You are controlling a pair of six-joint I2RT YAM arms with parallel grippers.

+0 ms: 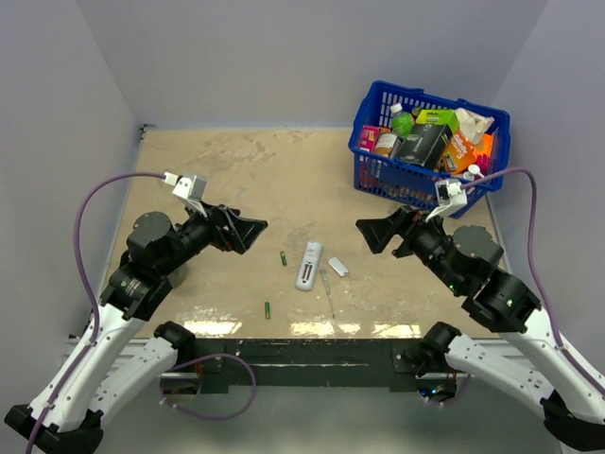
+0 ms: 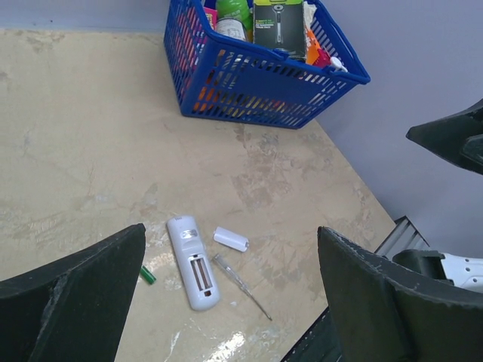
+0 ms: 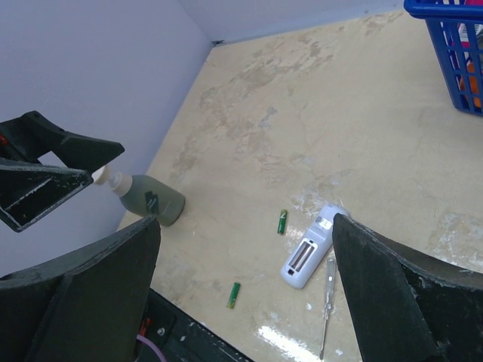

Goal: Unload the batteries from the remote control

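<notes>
Lilac walls are enclosing a mottled beige table (image 1: 189,180). Overhead view: the remote control (image 1: 309,266) is lying near mid-table between the arms, with a small white cover (image 1: 338,268) just beside it and a thin screwdriver (image 1: 327,288) close by. The batteries (image 1: 283,257) are lying loose to its left, apart from it, the second battery (image 1: 267,309) nearer the front edge. The left gripper (image 1: 255,236) and right gripper (image 1: 367,236) are hovering on either side, jaws spread wide and holding nothing. Left wrist view: the remote control (image 2: 194,262) is showing its uncovered bay, apparently empty, and a blue basket (image 2: 249,75) is standing beyond. Right wrist view: both batteries are resting clear of the handset, and a pump bottle (image 3: 147,197) is standing by the wall. Each battery is probably going to handle as a light, hard, smooth cylinder, prone to rolling and best pinched across its middle.
</notes>
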